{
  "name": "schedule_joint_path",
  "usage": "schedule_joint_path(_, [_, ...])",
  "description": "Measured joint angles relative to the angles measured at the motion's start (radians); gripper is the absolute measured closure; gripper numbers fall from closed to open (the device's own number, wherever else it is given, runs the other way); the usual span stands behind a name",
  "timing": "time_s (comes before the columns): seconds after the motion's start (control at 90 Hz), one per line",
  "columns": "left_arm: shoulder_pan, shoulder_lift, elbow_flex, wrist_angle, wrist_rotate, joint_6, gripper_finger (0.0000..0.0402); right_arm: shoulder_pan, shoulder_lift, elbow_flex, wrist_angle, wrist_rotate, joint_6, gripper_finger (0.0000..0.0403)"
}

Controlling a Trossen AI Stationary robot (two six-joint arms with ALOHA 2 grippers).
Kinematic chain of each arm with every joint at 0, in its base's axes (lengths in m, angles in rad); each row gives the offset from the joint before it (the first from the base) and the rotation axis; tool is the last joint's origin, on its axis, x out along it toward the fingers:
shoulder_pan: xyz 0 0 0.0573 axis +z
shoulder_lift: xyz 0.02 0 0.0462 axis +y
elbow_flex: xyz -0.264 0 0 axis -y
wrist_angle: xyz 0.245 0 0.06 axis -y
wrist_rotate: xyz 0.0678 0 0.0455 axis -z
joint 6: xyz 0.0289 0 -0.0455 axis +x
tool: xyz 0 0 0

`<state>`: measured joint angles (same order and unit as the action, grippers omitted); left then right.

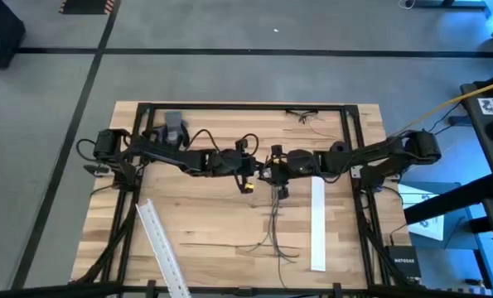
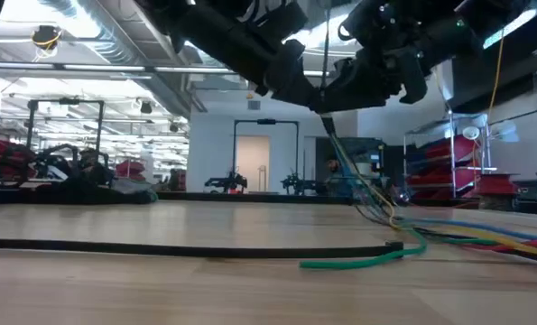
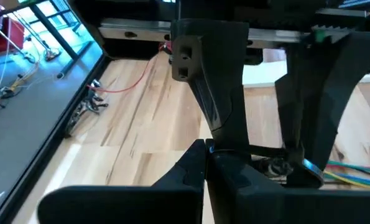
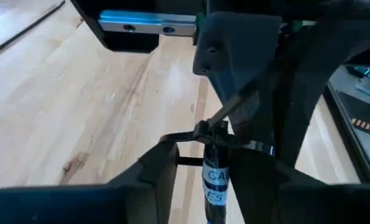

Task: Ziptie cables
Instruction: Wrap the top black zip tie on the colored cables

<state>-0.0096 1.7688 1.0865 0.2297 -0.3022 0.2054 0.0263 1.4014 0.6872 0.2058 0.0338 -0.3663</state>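
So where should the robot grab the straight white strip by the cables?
Probably across its narrow width, near one end, coming straight down from above. The white strip lies flat on the table and is long and thin, so jaws only fit over its two long edges.

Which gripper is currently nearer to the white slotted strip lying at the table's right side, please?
The right gripper is nearer: it sits at the table's middle, just left of the strip's upper end. The left gripper meets it there, one step farther away.
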Motion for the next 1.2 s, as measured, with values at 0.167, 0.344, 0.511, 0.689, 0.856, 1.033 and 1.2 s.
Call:
schedule_joint_path(0.167, [0.008, 0.024, 0.000, -0.006, 0.003, 0.004, 0.0402, 0.000, -0.013, 0.002, -0.063, 0.039, 0.003, 0.0275])
schedule_joint_path(0.344, [0.013, 0.041, -0.004, -0.094, -0.032, 0.007, 0.0401, 0.000, -0.098, 0.003, -0.172, 0.155, 0.021, 0.0282])
schedule_joint_path(0.511, [0.008, 0.003, -0.004, -0.166, -0.055, 0.006, 0.0401, -0.002, -0.198, 0.003, -0.321, 0.218, 0.085, 0.0282])
schedule_joint_path(0.689, [-0.006, -0.074, -0.003, -0.220, -0.052, 0.007, 0.0401, -0.002, -0.184, -0.016, -0.331, 0.156, 0.213, 0.0283])
schedule_joint_path(0.856, [0.020, -0.076, -0.003, -0.255, -0.051, -0.011, 0.0394, -0.002, -0.096, -0.040, -0.261, 0.149, 0.254, 0.0283])
schedule_joint_path(1.033, [0.048, -0.098, 0.018, -0.410, -0.048, -0.126, 0.0331, -0.002, -0.026, -0.043, -0.225, 0.149, 0.289, 0.0270])
schedule_joint_path(1.2, [0.040, -0.159, 0.086, -0.698, -0.048, -0.230, 0.0259, -0.002, -0.024, -0.039, -0.224, 0.149, 0.291, 0.0231])
